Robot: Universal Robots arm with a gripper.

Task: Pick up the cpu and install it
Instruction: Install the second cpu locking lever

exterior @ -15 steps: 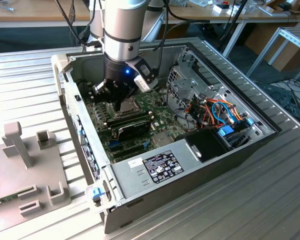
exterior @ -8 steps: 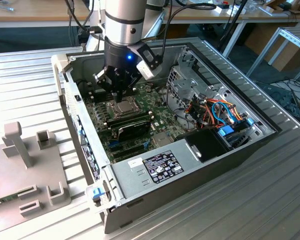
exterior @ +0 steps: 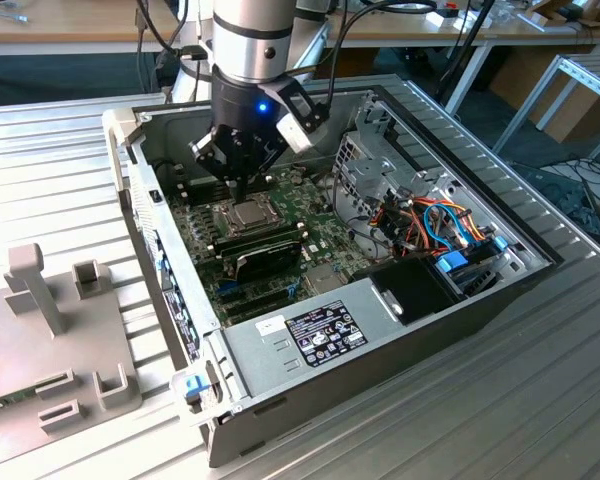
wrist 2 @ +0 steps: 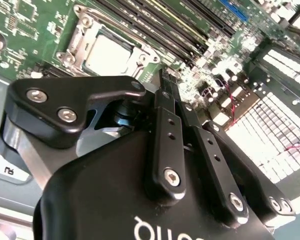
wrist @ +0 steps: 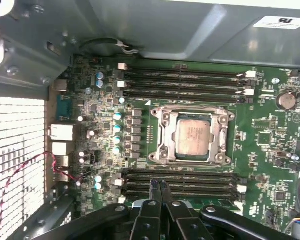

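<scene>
The cpu [exterior: 248, 212] is a small silver-grey square lying flat in its socket on the green motherboard [exterior: 325, 210]. In both wrist views the cpu [wrist: 192, 137] [wrist 2: 107, 55] sits inside the metal socket frame [wrist: 163, 121]. My gripper [exterior: 238, 190] hangs inside the open computer case, some way above the board and beside the socket's near edge. Its two black fingers [wrist: 155, 192] are pressed together, so the gripper [wrist: 158, 186] [wrist 2: 166, 85] is shut with nothing between them. The tips stand over the memory slots [wrist: 180, 180] next to the socket, apart from the cpu.
The case walls [exterior: 130, 190] ring the board. A metal drive cage [exterior: 380, 150], coloured cables [exterior: 440, 225] and a silver-grey power supply [exterior: 320, 330] fill the exterior view's right and front. A black module [exterior: 265, 255] lies near the socket. A grey fixture [exterior: 50, 330] stands outside the case.
</scene>
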